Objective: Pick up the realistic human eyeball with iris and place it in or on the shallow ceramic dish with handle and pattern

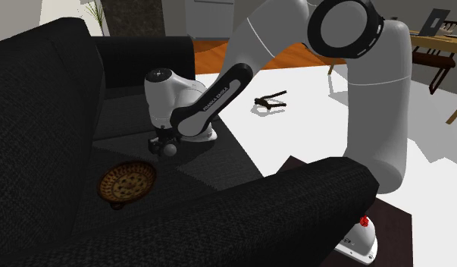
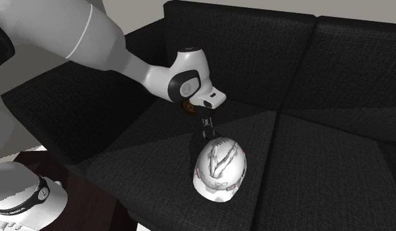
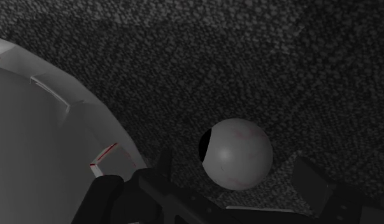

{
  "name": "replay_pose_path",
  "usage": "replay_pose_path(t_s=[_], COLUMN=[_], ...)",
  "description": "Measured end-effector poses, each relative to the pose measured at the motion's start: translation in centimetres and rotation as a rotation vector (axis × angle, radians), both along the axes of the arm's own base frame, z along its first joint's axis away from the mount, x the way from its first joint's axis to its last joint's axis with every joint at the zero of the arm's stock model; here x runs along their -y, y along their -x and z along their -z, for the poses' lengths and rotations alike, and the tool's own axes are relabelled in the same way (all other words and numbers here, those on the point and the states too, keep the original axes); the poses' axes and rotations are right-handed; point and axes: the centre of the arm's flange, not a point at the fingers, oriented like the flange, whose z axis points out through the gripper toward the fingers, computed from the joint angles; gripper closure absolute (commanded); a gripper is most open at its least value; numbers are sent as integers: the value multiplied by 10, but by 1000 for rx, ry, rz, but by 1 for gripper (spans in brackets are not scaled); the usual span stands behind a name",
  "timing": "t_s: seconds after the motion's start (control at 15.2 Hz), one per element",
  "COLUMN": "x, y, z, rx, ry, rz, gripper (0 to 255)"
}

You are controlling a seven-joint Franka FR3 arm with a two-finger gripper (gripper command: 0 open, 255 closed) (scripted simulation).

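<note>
The eyeball is a pale ball with faint red veins and its dark iris turned to one side. It lies on the black sofa seat, between my gripper's fingers, which stand apart without touching it. In the shoulder view my gripper points down over the eyeball in the middle of the seat. The shallow brown patterned dish lies on the same cushion, nearer the shoulder view's left. In the second exterior view my gripper is down at the seat just behind a white helmet, and the dish peeks out behind the hand.
A white helmet with red marks rests on the seat right beside the gripper, and its shell curves close to one finger. The sofa's back and armrest wall in the seat. A dark tool lies on the white floor beyond.
</note>
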Motion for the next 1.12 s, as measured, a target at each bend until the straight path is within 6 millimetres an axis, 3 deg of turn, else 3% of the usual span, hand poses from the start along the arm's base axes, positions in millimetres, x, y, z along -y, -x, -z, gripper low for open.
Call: replay_pose_path(t_s=[0.66,1.12], x=[0,0], y=[0,-1], z=[0,-31], rx=[-1,0], ry=[0,0], rz=[1,1], gripper=[255,255])
